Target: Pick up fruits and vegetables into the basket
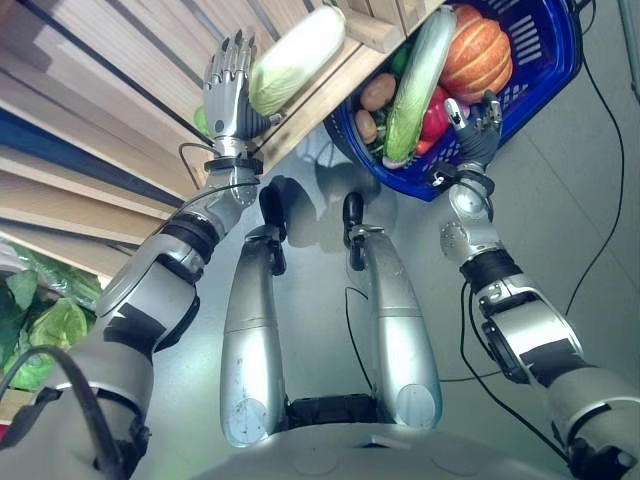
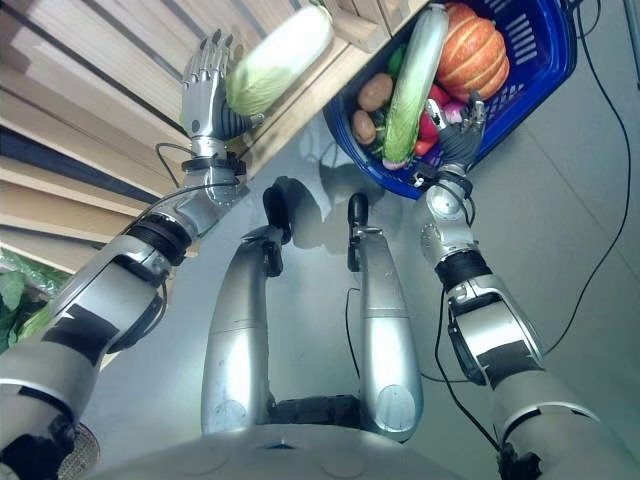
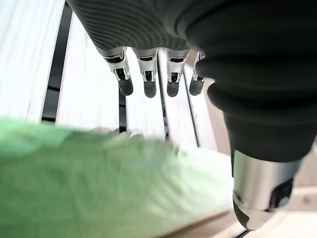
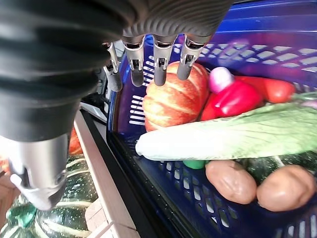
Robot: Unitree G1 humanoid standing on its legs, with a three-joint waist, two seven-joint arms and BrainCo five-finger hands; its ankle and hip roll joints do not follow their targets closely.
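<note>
Left hand (image 1: 228, 92): fingers straight and relaxed, dark tips up against the wooden slats (image 1: 110, 60). A napa cabbage (image 1: 297, 58) lies across the thumb side, resting on the edge of the wooden shelf (image 1: 320, 95). Whether the thumb actually bears on it is unclear; in the left wrist view the cabbage is a green smear under the fingers (image 3: 146, 74).

Right hand (image 1: 478, 125): fingers extended, not clenched, at the rim of the blue basket (image 1: 545, 70); palm contact is hidden behind the rim.

Basket contents: second napa cabbage (image 4: 237, 134) lying lengthwise, orange pumpkin (image 4: 171, 99), red pepper (image 4: 233, 99), two potatoes (image 4: 257, 183), a pale pink bulb (image 4: 220, 78) too small to identify, something green mostly hidden under the cabbage.

Dark green striped squash (image 4: 59, 198) outside the basket, cut off at the frame edge. Leafy greens (image 1: 40, 330) low at left, partly cropped.
</note>
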